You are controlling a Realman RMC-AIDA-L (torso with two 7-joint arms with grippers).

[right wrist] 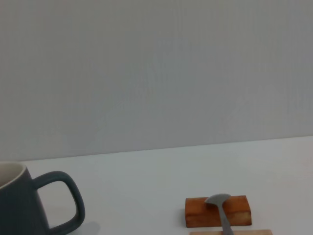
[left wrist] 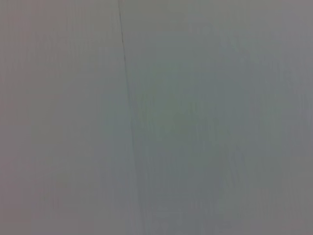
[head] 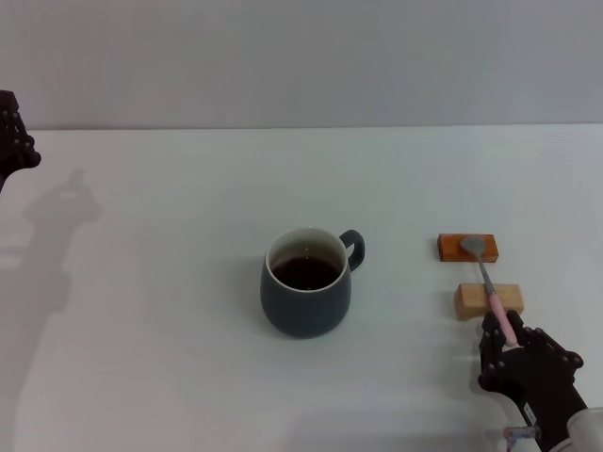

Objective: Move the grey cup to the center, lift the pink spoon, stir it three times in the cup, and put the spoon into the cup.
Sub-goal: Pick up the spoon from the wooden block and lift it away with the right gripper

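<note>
The grey cup stands at the middle of the white table with dark liquid in it, its handle toward the right; its handle also shows in the right wrist view. The pink spoon lies across two blocks, its silver bowl on the orange-brown block and its pink handle over the light wooden block. My right gripper is at the near end of the handle, its fingers either side of it and closed on it. My left gripper is parked at the far left edge.
The table's far edge meets a plain grey wall. The spoon's bowl and the orange-brown block show in the right wrist view. The left wrist view shows only a blank surface.
</note>
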